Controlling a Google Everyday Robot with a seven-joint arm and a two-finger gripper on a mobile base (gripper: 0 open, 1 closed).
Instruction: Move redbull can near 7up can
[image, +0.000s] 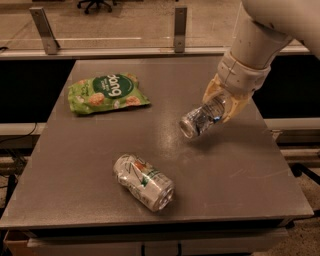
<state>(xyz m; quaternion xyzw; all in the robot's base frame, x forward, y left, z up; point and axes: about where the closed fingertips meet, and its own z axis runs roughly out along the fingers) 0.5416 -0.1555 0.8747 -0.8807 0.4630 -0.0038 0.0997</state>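
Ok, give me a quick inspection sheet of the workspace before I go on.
Surface: grey table, flat.
Job's things: redbull can tilted in the hand, right of centre; 7up can dented, lying on its side near the front edge, apart from it.
Clutter: green snack bag lying flat, back left.
Hand: shut on the redbull can, over the table's right side.
Cables: thin dark cable left of the table.
Surroundings: rail with metal posts behind the table; chair base beyond.
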